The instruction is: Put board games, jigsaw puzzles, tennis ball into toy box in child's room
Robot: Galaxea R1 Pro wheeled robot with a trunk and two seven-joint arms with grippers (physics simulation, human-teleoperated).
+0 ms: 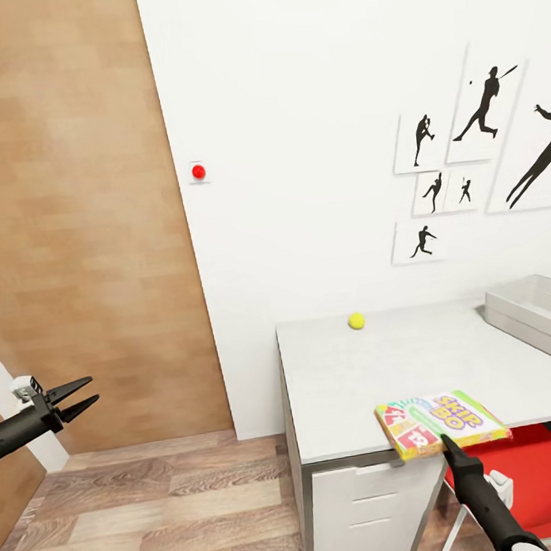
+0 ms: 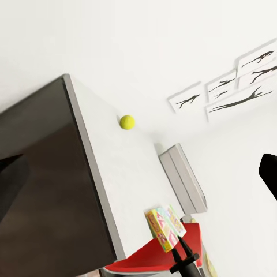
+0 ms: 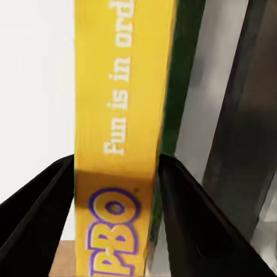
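The Skip-Bo board game (image 1: pixel 439 421) lies flat at the front edge of the pale grey table (image 1: pixel 360 377), overhanging it slightly. My right gripper (image 1: pixel 448 439) is shut on its near edge; in the right wrist view the black fingers (image 3: pixel 193 222) clamp the box's yellow side (image 3: pixel 118 127). The tennis ball (image 1: pixel 356 321) rests near the table's back edge by the wall. The toy box (image 1: pixel 536 309), a pale grey bin, stands at the table's right end. My left gripper (image 1: pixel 92 391) hangs open and empty far left over the floor. The left wrist view shows the ball (image 2: pixel 127 122), toy box (image 2: pixel 183 179) and game (image 2: pixel 164 227).
A red chair (image 1: pixel 548 473) is tucked under the table beside my right arm. White drawers (image 1: pixel 362 502) sit under the table's left end. A wooden wall panel (image 1: pixel 79 226) and wood-plank floor (image 1: pixel 162 503) are to the left. Black sports pictures (image 1: pixel 482 149) hang above the table.
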